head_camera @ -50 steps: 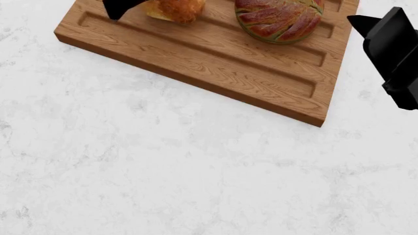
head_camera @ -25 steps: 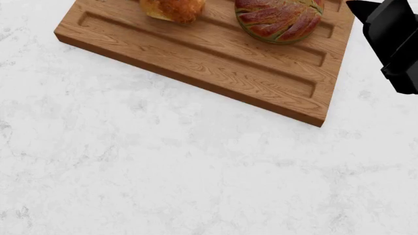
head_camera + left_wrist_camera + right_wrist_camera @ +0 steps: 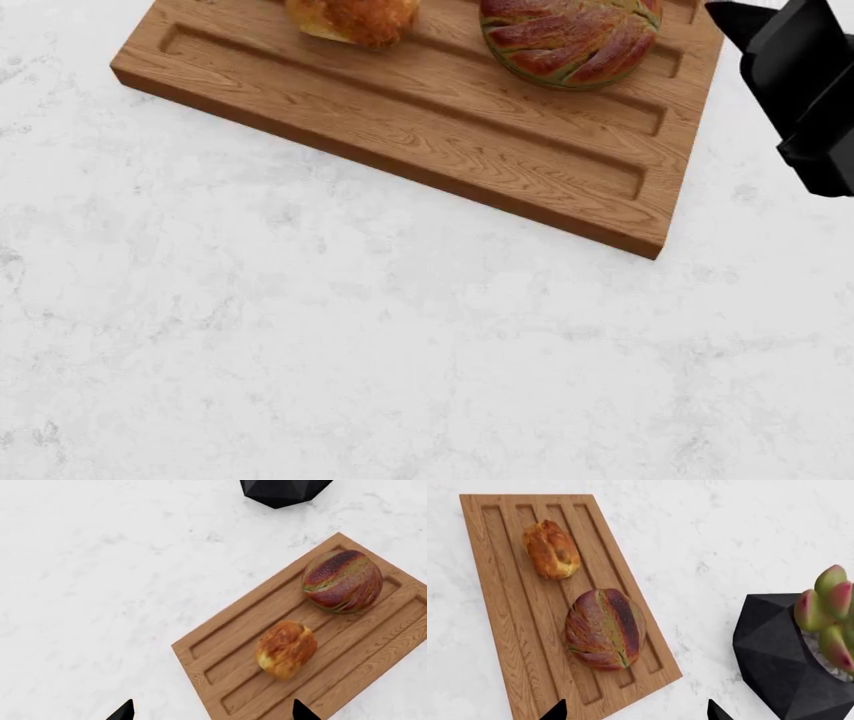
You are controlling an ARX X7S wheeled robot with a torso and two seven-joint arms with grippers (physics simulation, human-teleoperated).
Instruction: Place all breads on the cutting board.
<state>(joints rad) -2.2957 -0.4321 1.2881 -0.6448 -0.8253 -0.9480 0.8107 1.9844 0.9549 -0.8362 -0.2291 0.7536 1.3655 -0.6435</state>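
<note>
Your 2 breads, loaf (image 3: 605, 629) and roll (image 3: 551, 549), sit on the cutting board (image 3: 507, 630). Both your wrist views show the succulent's pot (image 3: 800, 655). Left gripper (image 3: 212, 711) and right gripper (image 3: 635, 710) are both spread, holding nothing.

A white marble countertop (image 3: 400, 360) with faint grey veining fills the scene. The light is soft and even. A faceted black planter (image 3: 784, 655) holds a green, pink-tipped succulent (image 3: 827, 615).

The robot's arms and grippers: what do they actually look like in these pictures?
Little shows. In the head view the right arm is a matte black, angular, blocky shape at the edge, with no visible cables or markings. In each wrist view only two black pointed fingertips show: the left gripper and the right gripper. The left arm is outside the head view.
</note>
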